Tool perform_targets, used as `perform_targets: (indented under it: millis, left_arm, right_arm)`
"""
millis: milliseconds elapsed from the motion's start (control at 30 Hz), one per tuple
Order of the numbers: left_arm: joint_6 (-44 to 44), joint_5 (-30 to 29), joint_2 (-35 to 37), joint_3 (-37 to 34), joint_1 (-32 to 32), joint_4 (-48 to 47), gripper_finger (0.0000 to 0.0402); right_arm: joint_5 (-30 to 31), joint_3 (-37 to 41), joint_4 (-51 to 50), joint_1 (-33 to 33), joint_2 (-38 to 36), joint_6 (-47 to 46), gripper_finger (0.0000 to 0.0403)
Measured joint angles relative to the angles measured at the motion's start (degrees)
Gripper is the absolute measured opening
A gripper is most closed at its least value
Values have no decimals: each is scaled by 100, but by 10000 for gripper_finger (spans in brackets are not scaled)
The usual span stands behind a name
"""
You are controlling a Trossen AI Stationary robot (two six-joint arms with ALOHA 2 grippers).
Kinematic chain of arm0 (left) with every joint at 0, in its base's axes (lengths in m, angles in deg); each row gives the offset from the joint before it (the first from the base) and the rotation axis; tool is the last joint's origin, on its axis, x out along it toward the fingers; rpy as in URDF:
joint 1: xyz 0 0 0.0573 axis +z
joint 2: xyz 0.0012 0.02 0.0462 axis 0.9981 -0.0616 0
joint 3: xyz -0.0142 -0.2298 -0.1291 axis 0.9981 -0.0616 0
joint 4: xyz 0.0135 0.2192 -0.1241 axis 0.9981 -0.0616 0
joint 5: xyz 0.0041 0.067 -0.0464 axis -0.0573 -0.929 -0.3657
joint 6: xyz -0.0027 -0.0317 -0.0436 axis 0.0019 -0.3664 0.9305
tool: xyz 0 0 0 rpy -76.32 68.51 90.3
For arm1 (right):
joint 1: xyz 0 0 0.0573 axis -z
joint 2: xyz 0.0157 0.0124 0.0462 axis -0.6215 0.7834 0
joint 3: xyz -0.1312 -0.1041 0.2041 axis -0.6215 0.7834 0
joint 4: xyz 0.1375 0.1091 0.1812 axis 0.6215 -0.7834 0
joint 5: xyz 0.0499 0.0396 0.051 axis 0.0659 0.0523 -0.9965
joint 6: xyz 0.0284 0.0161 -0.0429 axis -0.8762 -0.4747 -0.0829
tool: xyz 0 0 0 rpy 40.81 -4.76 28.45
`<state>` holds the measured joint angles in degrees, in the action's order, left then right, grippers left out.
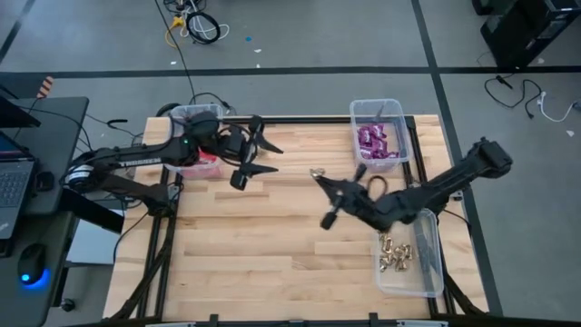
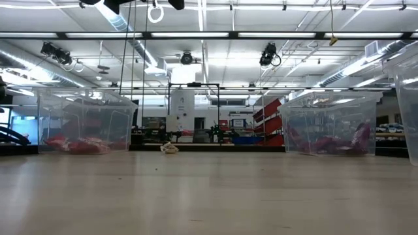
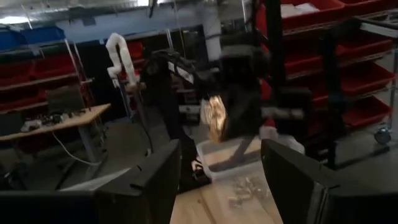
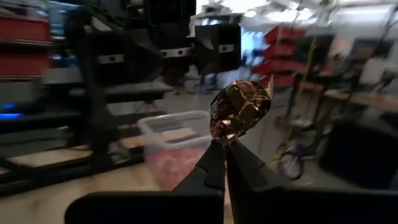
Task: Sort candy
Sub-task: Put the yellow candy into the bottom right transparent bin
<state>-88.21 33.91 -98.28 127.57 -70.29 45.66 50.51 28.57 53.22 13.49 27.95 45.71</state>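
Right claw [image 4: 225, 146] is pinched tight on a small gold foil-wrapped candy [image 4: 239, 109], held up over the middle of the wooden table [image 1: 272, 236]. Best bet: swing it over the clear plastic bin with the gold pieces [image 1: 427, 263], get low, then let go. Left claw [image 1: 259, 153] sits spread apart near the red-packet bin [image 1: 186, 118].

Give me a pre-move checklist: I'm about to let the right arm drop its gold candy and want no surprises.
1. Right gripper shut on the gold candy: ok.
2. Gold bin under that gripper: not ok, it hangs over bare table beside the bin.
3. Left gripper open and holding nothing: ok.
4. Left arm away from the right arm's path: ok, it is by the red bin.
5. Loose candy left on the table: not ok, one remains.
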Motion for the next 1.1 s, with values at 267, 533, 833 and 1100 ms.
perform_targets:
  millis: [267, 533, 833, 1100]
  left_arm:
    - [-134, 24, 232, 0, -8, -665, 225]
    - [-151, 70, 215, 0, -10, -1088, 225]
    - [-147, 75, 211, 0, -88, -1352, 225]
    - [-149, 74, 211, 0, -205, -1356, 225]
  right_arm:
    - [-1950, 0, -3066, -637, -1619, -1990, 0]
    - [-4589, 0, -5136, -731, -2916, -3366, 0]
    - [-5795, 0, -7685, -778, -3996, -6208, 0]
    - [-5911, 0, -8984, -919, -4225, -6426, 0]
